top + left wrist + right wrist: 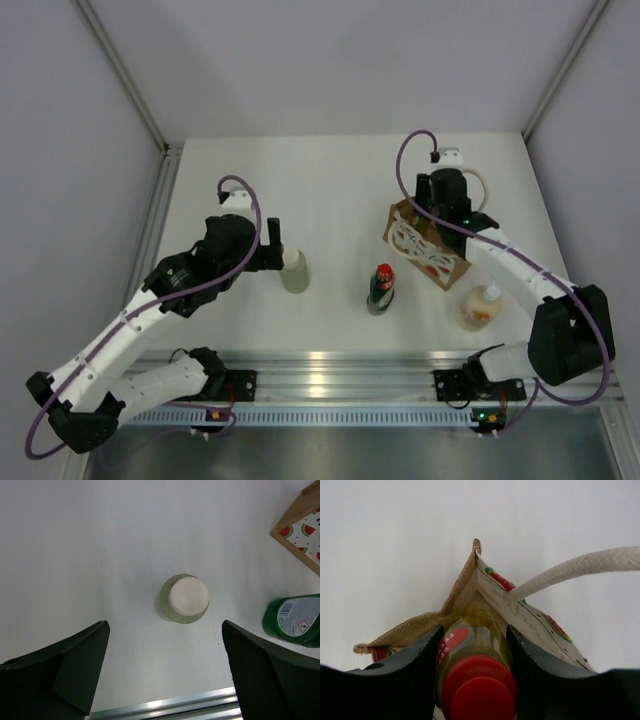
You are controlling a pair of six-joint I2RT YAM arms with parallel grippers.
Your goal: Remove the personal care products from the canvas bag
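The canvas bag (425,243) stands right of centre, watermelon pattern on its side; it also shows in the right wrist view (420,625). My right gripper (452,212) is over the bag's mouth, shut on the yellow bottle with a red cap (475,675), whose lower part is inside the bag. The pale grey-white cylinder (294,270) stands left of centre. My left gripper (270,245) hangs open above the cylinder (184,599), which is clear of the jaws. The dark green bottle (381,288) stands near the middle. The cream bottle (480,306) stands right of it.
A pale rope handle (580,567) arcs over the bag's right side. An aluminium rail (330,365) runs along the table's near edge. Grey walls close in on both sides and the back. The green bottle (297,620) and a bag corner (305,530) show in the left wrist view.
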